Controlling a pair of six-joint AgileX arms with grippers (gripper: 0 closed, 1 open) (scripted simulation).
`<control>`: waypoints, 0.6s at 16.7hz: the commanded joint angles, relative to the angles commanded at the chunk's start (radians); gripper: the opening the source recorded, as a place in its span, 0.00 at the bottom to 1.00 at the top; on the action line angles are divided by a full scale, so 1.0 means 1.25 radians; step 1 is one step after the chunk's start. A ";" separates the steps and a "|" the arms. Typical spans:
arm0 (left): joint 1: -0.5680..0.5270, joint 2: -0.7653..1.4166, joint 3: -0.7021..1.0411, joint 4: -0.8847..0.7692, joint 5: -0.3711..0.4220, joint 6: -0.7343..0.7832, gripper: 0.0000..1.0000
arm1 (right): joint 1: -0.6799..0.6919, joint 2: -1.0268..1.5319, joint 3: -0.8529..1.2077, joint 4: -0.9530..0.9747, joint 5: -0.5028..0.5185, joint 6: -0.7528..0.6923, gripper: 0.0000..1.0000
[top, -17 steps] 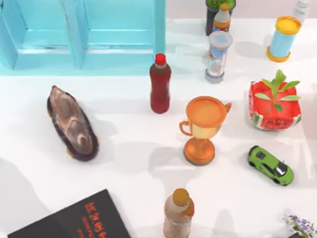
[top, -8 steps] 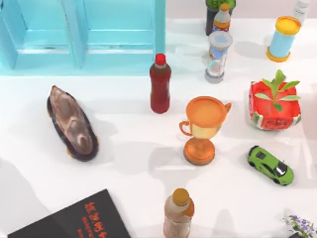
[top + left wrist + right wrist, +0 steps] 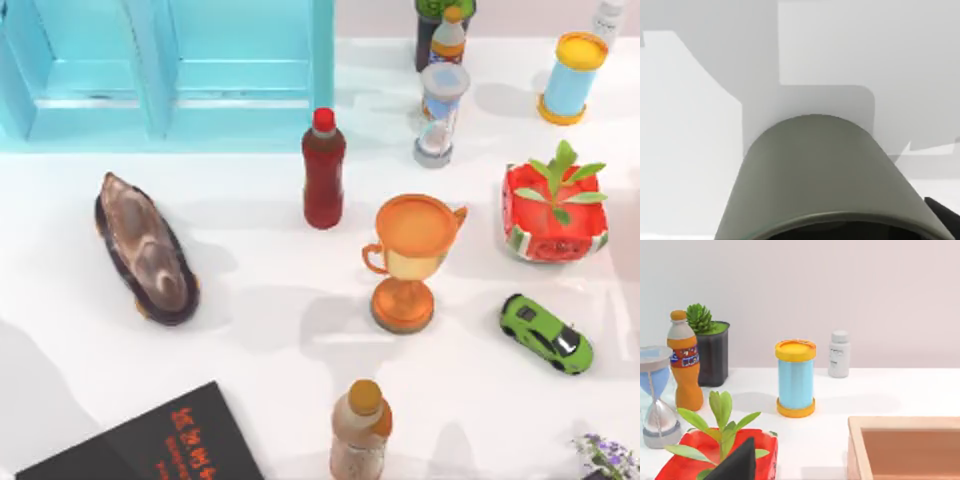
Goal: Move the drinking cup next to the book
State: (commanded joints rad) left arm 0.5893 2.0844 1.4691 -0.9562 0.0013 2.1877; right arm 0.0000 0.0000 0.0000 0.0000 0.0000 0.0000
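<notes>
- The drinking cup (image 3: 832, 175) sits right up against my left wrist camera, its olive-grey wall rising away from the lens and a dark rim edge at the near side. I judge it is in my left arm's care, close under the wrist.
- I cannot tell whether my left gripper is clamped on the cup or merely beside it; a dark sliver at the frame's corner may be a finger, but that is all I have.
- Behind the cup lies bare white table (image 3: 685, 125) with grey shadows only, so I cannot fix its tilt against the table.
- The book (image 3: 160, 445) lies flat at about 7 o'clock on the table in the top view, its corner toward the centre. The brown bottle (image 3: 360, 425) stands at 6 o'clock, the mottled oval dish (image 3: 145, 250) at 9.
- My left arm is the nearer one, I judge, since the book is on the left side; the coming move turns on bringing the cup toward that 7 o'clock corner.
- My right arm is parked, its wrist camera facing the light-blue cylinder (image 3: 796, 385); I cannot tell its grip.
</notes>
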 joint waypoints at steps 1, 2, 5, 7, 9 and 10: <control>0.000 0.000 0.000 0.000 0.000 0.000 0.00 | 0.000 0.000 0.000 0.000 0.000 0.000 1.00; 0.000 0.000 0.000 0.000 0.000 0.000 0.00 | 0.000 0.000 0.000 0.000 0.000 0.000 1.00; 0.000 0.000 0.000 0.000 0.000 0.000 0.00 | 0.000 0.000 0.000 0.000 0.000 0.000 1.00; -0.002 -0.003 0.003 -0.003 0.000 0.000 0.00 | 0.000 0.000 0.000 0.000 0.000 0.000 1.00; -0.003 -0.014 0.028 -0.033 0.000 0.003 0.00 | 0.000 0.000 0.000 0.000 0.000 0.000 1.00; -0.004 -0.018 0.043 -0.058 -0.001 0.003 0.00 | 0.000 0.000 0.000 0.000 0.000 0.000 1.00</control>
State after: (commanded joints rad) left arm 0.5847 2.0614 1.5231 -1.0287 -0.0002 2.1921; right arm 0.0000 0.0000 0.0000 0.0000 0.0000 0.0000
